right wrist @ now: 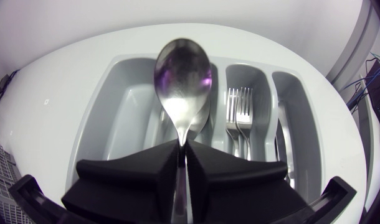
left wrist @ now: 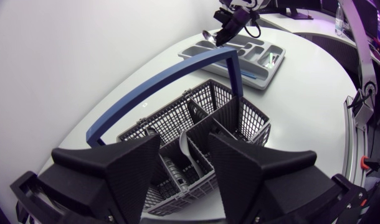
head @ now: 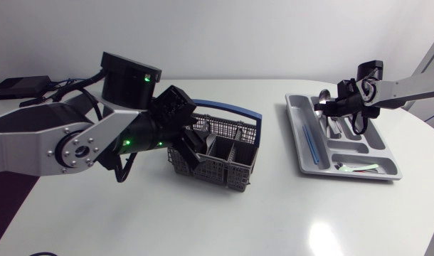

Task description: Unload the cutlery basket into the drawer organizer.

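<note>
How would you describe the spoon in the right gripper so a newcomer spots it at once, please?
Find the grey drawer organizer at the right of the table. Above it the right gripper is shut on a silver spoon, held aloft unlike the forks lying inside.

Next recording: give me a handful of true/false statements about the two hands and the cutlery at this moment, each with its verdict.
1. The right hand is shut on a spoon. True.
2. The spoon lies in the cutlery basket. False: it is held over the drawer organizer, gripped by its handle end.
3. The left hand is open above the cutlery basket. True.
4. The drawer organizer holds no forks. False: forks lie in one of its compartments.
5. The basket's handle is red. False: it is blue.
</note>
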Action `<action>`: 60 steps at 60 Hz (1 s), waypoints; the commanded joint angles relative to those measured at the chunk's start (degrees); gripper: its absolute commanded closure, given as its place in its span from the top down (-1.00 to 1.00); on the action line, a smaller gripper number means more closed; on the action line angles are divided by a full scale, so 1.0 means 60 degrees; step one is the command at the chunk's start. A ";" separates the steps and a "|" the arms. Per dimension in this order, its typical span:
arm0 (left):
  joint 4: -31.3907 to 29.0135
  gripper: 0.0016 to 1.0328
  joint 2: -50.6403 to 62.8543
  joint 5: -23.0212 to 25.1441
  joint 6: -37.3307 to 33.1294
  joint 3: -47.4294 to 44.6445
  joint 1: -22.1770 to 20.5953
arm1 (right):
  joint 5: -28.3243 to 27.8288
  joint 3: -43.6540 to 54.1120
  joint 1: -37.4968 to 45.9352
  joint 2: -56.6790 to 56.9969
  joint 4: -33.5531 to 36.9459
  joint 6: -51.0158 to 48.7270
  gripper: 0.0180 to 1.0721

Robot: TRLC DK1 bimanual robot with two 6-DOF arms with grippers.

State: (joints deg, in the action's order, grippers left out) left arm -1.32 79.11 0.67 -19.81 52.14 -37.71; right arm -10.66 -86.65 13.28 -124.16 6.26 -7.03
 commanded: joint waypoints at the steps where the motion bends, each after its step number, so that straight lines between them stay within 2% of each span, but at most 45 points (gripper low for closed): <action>1: 0.0176 0.07 0.0291 0.0035 -0.0287 -0.0296 -0.0130 | 0.0077 0.0248 0.0014 0.0009 0.0099 0.0131 -0.40; 7: 0.0367 0.08 0.0526 -0.0023 -0.0345 -0.0296 -0.0174 | 0.0091 0.0614 0.0028 0.0420 0.0055 0.0073 0.03; 12: 0.0528 0.08 0.0716 -0.0082 -0.0389 -0.0282 -0.0248 | 0.0165 0.1097 0.0028 0.0932 -0.0092 -0.0059 0.30; 17: 0.0645 0.08 0.1009 -0.0345 -0.0492 -0.0150 -0.0321 | 0.0208 0.1712 0.0043 0.1577 -0.0282 -0.0191 0.48; 25: 0.1011 0.08 0.1331 -0.0580 -0.0609 -0.0091 -0.0321 | 0.0150 0.2753 0.0043 0.2807 -0.0297 -0.0396 0.66; 32: 0.1319 0.07 0.1610 -0.0653 -0.0697 -0.0106 -0.0291 | -0.0070 0.3573 0.0014 0.3965 -0.0282 -0.0469 0.71; 41: 0.1817 -0.27 0.1698 -0.0726 -0.0697 -0.0077 -0.0145 | -0.0583 0.4408 -0.0045 0.5429 0.0172 -0.0528 0.71; 60: 0.1934 -0.26 0.2137 -0.0551 -0.0814 0.0246 0.0163 | -0.1022 0.5829 -0.0411 0.7627 0.0670 -0.0587 0.71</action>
State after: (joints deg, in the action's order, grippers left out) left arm 9.76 90.24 -3.25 -23.18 52.07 -37.12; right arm -16.36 -54.15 11.31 -80.42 9.28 -9.89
